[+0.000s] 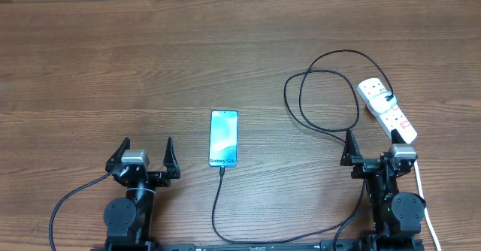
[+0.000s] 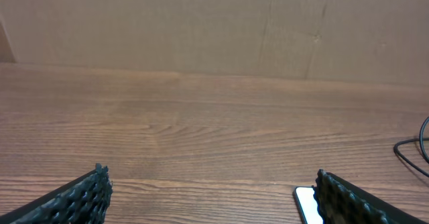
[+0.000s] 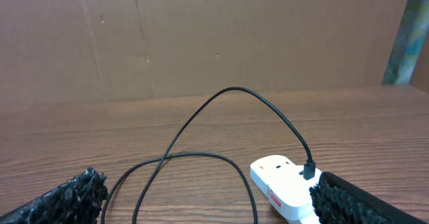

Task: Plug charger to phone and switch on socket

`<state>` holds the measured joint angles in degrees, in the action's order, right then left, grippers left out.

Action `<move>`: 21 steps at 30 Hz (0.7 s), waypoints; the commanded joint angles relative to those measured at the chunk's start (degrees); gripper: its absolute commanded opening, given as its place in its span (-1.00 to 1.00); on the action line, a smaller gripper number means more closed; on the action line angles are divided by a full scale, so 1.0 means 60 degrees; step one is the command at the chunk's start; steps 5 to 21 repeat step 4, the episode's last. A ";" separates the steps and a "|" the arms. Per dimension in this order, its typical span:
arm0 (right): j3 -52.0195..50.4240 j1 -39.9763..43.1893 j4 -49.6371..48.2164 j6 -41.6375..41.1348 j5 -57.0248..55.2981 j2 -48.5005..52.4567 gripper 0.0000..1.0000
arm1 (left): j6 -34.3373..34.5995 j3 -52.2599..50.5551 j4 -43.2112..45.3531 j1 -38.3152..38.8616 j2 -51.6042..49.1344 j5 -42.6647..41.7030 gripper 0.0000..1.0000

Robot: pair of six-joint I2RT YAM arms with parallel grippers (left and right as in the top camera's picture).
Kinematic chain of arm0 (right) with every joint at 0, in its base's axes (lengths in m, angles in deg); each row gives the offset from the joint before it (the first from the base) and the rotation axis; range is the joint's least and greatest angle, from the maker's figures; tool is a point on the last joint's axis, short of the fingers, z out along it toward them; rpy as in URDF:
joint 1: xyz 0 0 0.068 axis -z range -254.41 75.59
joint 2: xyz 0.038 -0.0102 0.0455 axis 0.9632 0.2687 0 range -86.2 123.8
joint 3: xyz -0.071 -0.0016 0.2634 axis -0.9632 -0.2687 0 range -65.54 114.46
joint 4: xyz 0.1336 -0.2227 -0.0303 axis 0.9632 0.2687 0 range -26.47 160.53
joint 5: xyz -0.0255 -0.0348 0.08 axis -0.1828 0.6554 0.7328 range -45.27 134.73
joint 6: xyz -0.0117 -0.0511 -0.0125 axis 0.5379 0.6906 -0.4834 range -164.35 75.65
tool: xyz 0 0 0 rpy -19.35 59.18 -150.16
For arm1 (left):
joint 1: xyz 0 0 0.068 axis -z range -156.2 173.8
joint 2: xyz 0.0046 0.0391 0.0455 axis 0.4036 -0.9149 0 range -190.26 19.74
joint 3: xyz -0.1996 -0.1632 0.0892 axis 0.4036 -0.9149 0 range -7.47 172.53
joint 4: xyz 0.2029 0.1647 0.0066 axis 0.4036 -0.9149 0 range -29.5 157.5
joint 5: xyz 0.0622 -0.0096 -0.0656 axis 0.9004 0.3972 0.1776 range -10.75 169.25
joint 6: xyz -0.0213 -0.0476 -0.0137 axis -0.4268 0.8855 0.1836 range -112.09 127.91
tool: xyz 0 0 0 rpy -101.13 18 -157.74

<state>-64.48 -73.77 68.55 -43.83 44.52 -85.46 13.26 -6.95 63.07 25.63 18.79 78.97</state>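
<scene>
The phone [image 1: 224, 138] lies flat at the table's middle, screen lit, and the black charger cable [image 1: 325, 101] runs from its near end [image 1: 222, 171] round to loops at the right. The cable's plug sits in the white socket strip [image 1: 387, 110] at the right, also seen in the right wrist view [image 3: 281, 184]. My left gripper [image 1: 143, 158] is open and empty left of the phone; the phone's corner [image 2: 305, 202] shows beside its right finger. My right gripper [image 1: 373, 155] is open and empty just near of the strip, with the cable loop [image 3: 194, 158] in front.
The strip's white cord [image 1: 425, 198] runs along the right arm toward the near edge. A brown cardboard wall [image 2: 201, 23] stands behind the wooden table [image 1: 113, 71].
</scene>
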 commanded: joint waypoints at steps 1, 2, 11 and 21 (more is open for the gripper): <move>-0.0102 -0.0051 -0.0044 0.0066 0.0051 -0.0095 1.00 | -0.0255 -0.0040 -0.0004 -0.0058 0.0117 -0.0120 0.99; -0.0102 -0.0051 -0.0044 0.0066 0.0051 -0.0095 1.00 | -0.0255 -0.0040 -0.0004 -0.0058 0.0117 -0.0117 0.99; -0.0102 -0.0051 -0.0044 0.0066 0.0051 -0.0095 1.00 | -0.0255 -0.0040 -0.0004 -0.0058 0.0117 -0.0120 0.99; -0.0102 -0.0051 -0.0044 0.0066 0.0051 -0.0095 1.00 | -0.0255 -0.0040 -0.0004 -0.0058 0.0117 -0.0120 0.99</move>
